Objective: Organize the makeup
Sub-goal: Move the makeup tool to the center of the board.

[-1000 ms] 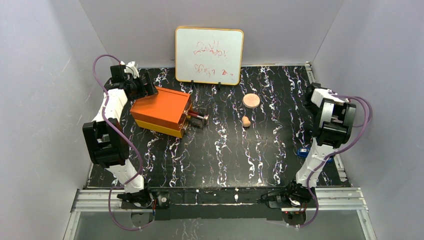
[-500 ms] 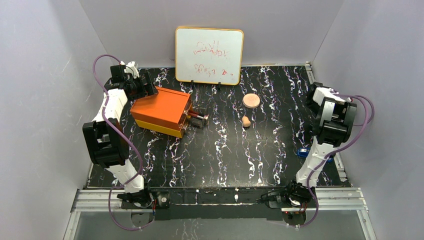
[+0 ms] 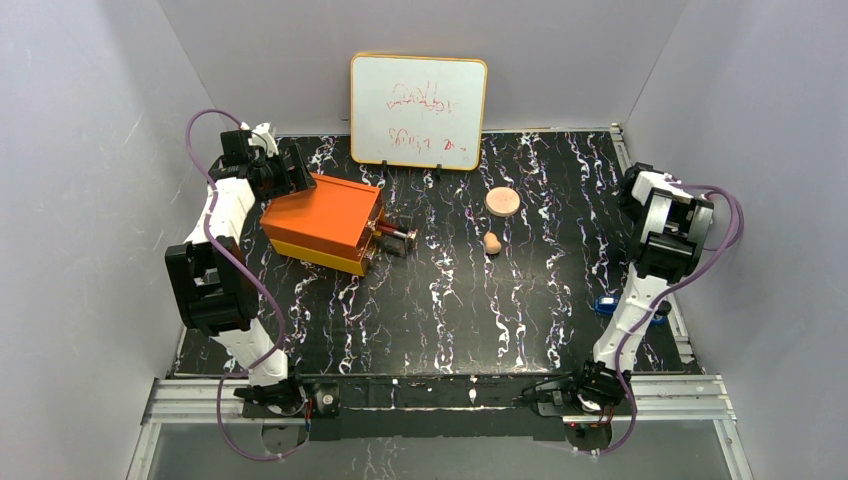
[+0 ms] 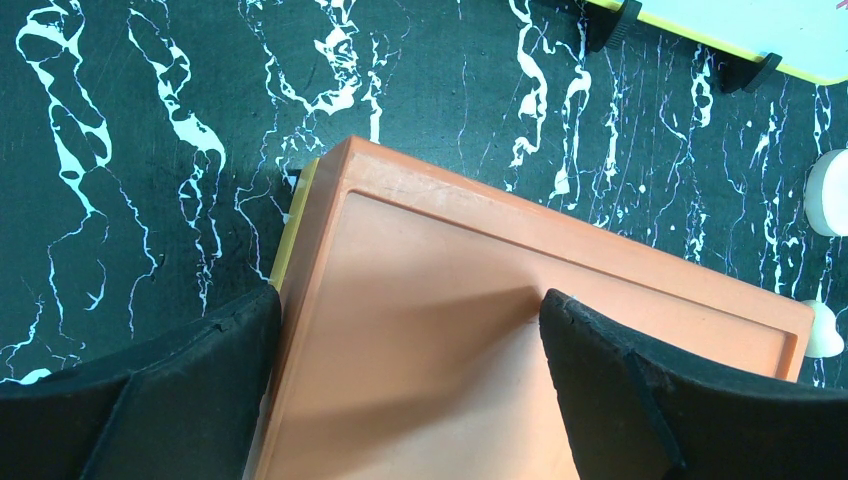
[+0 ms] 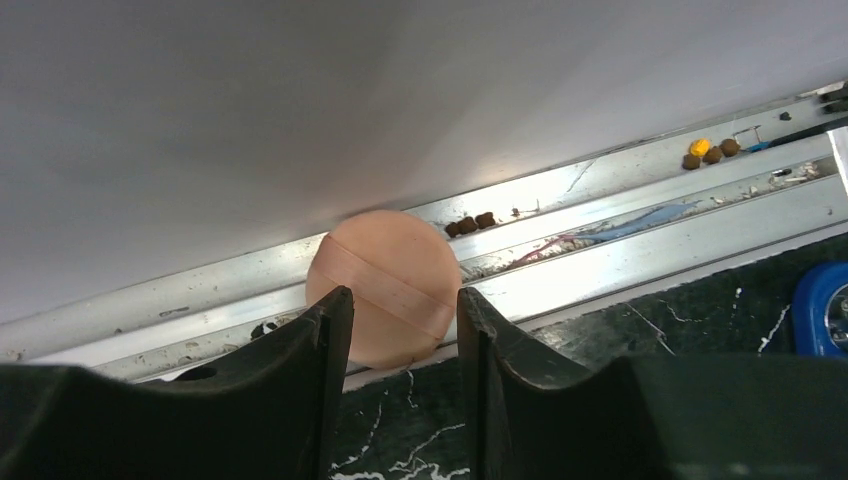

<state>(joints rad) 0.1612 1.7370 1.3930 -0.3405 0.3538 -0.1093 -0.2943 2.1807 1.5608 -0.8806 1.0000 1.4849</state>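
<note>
Surface: a black table point(image 3: 450, 320) veined with white, grey walls around it, and a whiteboard point(image 3: 418, 97) propped at 12 o'clock.
Right gripper point(image 5: 402, 300): low at the 3 o'clock edge. Its jaws are part open, not yet gripping the lower part of a round peach puff point(image 5: 385, 250) with a band across its face. Behind it are the wall and the metal edge rail point(image 5: 600, 250).
Left gripper point(image 4: 410, 295): at 10 o'clock, spread wide over the far-left corner of the orange drawer box point(image 3: 320, 215). I cannot tell whether its pads touch the box.
Makeup on the table: a flat peach disc point(image 3: 502, 202) lies toward 1 o'clock of centre. A tan egg-shaped sponge point(image 3: 491, 242) sits just nearer, apart from it.
Drawer point(image 3: 395, 238): pulled out at the box's 3 o'clock end. Its contents are too small to name.
Bystander: a blue object point(image 3: 606, 305) at 4 o'clock, beside the right arm.
Step in hand: probably reaching to pick up the puff.
Doing it well: the puff looks soft and may fold or slip, so travel level and unhurried. Pass above the disc and sponge, not through them. Approach the drawer from its open 3 o'clock side. Lower until the puff sits inside the walls, and only then let go. The left gripper should steady the box so a nudge does not slide it.
</note>
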